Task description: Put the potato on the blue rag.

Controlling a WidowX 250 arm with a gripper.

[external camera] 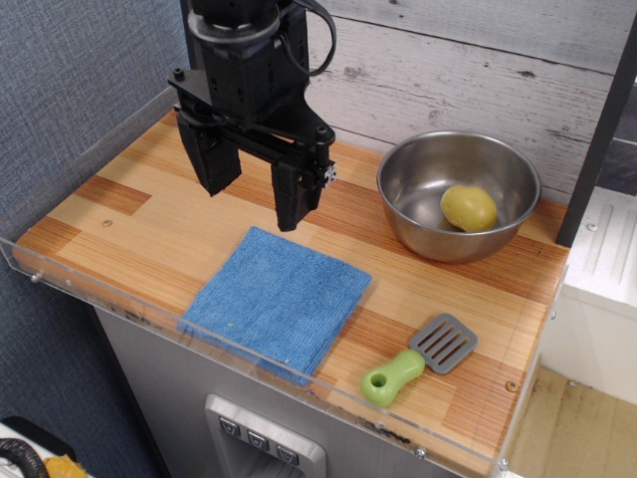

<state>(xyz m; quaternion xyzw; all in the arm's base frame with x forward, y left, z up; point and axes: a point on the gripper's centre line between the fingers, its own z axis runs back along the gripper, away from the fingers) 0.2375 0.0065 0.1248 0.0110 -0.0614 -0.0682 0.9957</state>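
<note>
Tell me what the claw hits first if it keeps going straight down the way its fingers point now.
Most likely the bare wooden tabletop, just beyond the far edge of the blue rag. The open claw points downward with nothing between its fingers. From this one view depth is unclear, so one finger might clip the rag's edge.

We see a bench [149, 224] of smooth, striped wood. The blue rag [277, 301] is soft fuzzy cloth. The bowl [418, 174] is shiny metal, the potato [469, 207] smooth and matt yellow. The tool [255, 191] looks like grey and green plastic.
</note>
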